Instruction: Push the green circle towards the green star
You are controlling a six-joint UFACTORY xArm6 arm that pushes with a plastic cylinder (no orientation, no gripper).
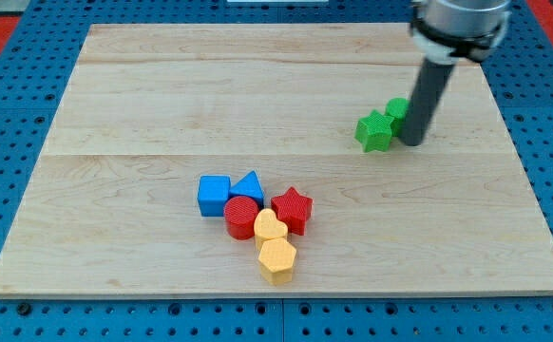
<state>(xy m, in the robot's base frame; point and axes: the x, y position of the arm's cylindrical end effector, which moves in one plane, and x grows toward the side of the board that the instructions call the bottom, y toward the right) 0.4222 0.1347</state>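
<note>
The green star [374,131] lies on the wooden board at the view's right, above the middle. The green circle [396,108] sits just above and right of the star, touching or nearly touching it, and is partly hidden by my rod. My tip [412,142] rests on the board right beside the star's right side and just below the green circle.
A cluster lies at the view's lower middle: a blue cube [213,195], a blue triangle [249,184], a red circle [242,218], a red star [293,209], a yellow heart [270,228] and a yellow hexagon [277,260]. The board's right edge [528,171] is near.
</note>
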